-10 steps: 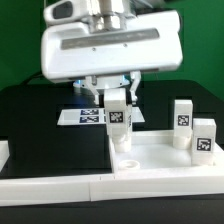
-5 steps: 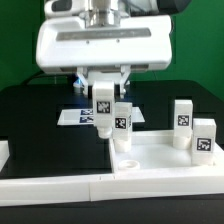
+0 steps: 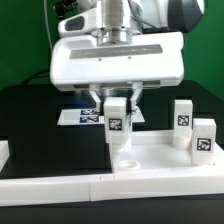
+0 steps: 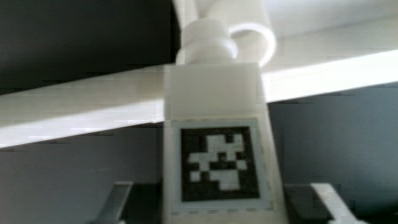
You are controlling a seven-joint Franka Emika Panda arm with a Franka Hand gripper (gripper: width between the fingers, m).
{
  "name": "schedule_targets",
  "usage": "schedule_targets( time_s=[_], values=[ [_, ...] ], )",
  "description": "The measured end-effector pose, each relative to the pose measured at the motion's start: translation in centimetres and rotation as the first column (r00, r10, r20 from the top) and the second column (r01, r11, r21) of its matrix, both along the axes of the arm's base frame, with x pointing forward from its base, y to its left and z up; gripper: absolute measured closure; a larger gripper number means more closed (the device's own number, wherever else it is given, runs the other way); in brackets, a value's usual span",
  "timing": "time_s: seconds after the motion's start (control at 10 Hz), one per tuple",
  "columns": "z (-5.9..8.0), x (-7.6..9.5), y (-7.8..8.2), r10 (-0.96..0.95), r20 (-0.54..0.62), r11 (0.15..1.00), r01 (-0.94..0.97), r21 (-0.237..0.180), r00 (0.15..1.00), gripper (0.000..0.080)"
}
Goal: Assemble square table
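Note:
My gripper [image 3: 117,110] hangs over the near left corner of the square table top [image 3: 165,158], a white tray with a raised rim. It is shut on a white leg block [image 3: 117,122] with a black-white tag, held upright with its lower end just above a round hole in that corner. In the wrist view the leg [image 4: 217,120] fills the middle between my gripper [image 4: 219,203] fingers [image 4: 121,202], and its rounded tip meets the white top [image 4: 107,105]. Two more tagged legs [image 3: 183,115] [image 3: 204,138] stand on the top's right side.
The marker board [image 3: 80,116] lies flat on the black table behind the gripper. A long white border bar [image 3: 50,186] runs along the front edge, with a white block [image 3: 4,152] at the exterior view's left.
The hand has turned and its wide body has shifted toward the exterior view's right. The leg stays over the same corner, still gripped.

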State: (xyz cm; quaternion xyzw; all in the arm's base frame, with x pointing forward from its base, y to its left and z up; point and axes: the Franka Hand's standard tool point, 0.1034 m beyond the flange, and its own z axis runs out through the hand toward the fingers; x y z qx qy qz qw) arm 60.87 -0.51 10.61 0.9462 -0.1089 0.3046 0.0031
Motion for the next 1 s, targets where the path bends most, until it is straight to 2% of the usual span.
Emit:
schedule_targets(
  time_s=[0.2,0.3,0.5,0.6,0.7,1.0],
  values=[
    [0.3,-0.1,1.1,0.026,-0.069,0.998,-0.022,0.054,0.997,0.0509],
    [0.6,0.1,0.8,0.017,-0.05,0.999,-0.015,0.044,0.999,0.0509],
    [0.2,-0.1,0.9,-0.002,-0.048,0.999,0.005,0.052,0.999,0.0509],
    [-0.1,-0.2,1.7,-0.079,0.014,0.995,0.078,0.054,0.997,0.0509],
    [-0.9,-0.6,3.0,-0.074,0.003,0.996,0.074,0.048,0.997,0.0509],
    [-0.6,-0.6,3.7,-0.074,-0.016,0.995,0.074,0.063,0.997,0.0509]
  ],
)
